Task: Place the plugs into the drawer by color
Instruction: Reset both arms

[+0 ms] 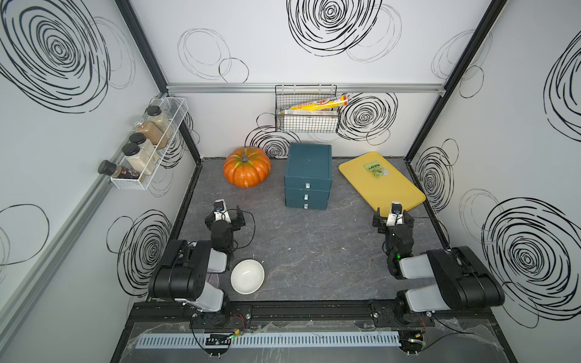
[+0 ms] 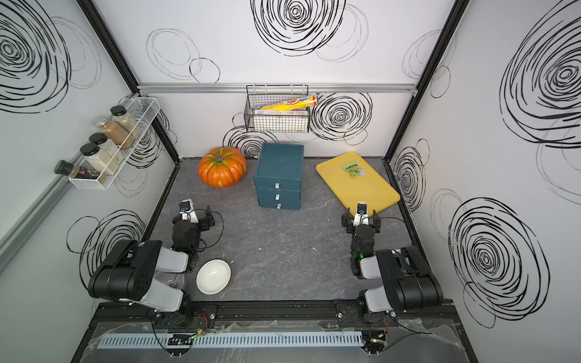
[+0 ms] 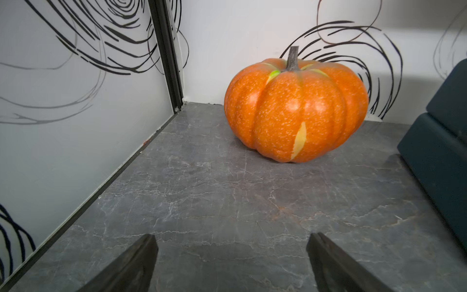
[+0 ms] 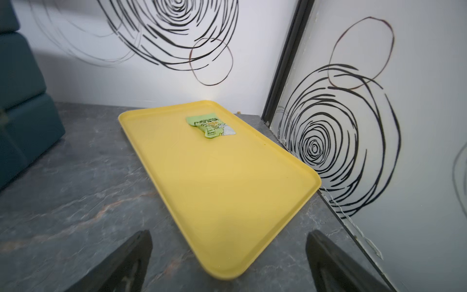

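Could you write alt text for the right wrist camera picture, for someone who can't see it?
A yellow tray lies on a grey marbled table by a wall corner, with a small green packet at its far end. The open, empty right end effector hovers at the tray's near end, and the teal drawer shows at one edge.

Lab robot booth: swirl-printed panels, aluminium rail, spice rack.

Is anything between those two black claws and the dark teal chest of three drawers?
Nothing visible does. Only bare grey tabletop lies between the open left gripper, the open right gripper and the dark teal chest; the orange pumpkin and yellow tray flank it.
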You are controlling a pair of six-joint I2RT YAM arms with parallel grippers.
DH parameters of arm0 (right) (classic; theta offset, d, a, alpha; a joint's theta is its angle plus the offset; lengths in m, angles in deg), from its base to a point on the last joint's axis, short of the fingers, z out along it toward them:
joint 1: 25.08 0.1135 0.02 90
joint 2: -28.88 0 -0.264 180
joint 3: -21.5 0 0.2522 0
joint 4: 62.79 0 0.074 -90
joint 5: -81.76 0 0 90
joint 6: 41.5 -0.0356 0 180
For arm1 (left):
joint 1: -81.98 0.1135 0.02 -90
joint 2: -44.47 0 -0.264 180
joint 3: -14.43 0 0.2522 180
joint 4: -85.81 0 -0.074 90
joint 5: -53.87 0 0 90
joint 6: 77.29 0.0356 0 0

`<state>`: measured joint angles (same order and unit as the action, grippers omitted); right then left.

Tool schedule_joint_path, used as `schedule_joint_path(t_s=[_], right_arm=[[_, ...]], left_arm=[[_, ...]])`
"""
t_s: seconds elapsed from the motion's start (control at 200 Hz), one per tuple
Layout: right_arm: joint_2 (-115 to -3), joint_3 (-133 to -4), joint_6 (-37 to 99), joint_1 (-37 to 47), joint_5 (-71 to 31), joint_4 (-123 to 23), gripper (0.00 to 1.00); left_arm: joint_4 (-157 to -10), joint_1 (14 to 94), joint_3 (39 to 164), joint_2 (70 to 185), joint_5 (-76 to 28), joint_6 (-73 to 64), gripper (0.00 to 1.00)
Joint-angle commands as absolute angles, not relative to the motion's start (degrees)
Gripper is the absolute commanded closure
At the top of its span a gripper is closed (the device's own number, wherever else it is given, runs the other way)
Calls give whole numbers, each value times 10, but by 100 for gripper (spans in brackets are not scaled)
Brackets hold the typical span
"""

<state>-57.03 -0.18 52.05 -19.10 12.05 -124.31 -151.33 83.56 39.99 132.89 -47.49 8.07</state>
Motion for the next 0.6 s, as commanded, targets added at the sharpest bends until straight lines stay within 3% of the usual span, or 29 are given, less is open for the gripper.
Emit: schedule_joint_path(t_s=[0.0,0.06,0.145,0.21,0.596], right_arm=[[-577,-15,482,-208,62,-1265,0],[-577,-36,473,-215,55,-1218,0],[-595,-10,483,-216,45,-1302,0],[-582,-22,491,-215,15,-1257,0],[-590,-24,489,-216,16,-1263,0]], left_arm=[[-1596,836,402,1334,-424,67,1],[-1531,837,417,1324,-409,70,1],[-1586,838,406,1336,-390,77,1],[-1531,837,422,1329,-383,81,1],[-1552,837,416,1332,-384,80,1]])
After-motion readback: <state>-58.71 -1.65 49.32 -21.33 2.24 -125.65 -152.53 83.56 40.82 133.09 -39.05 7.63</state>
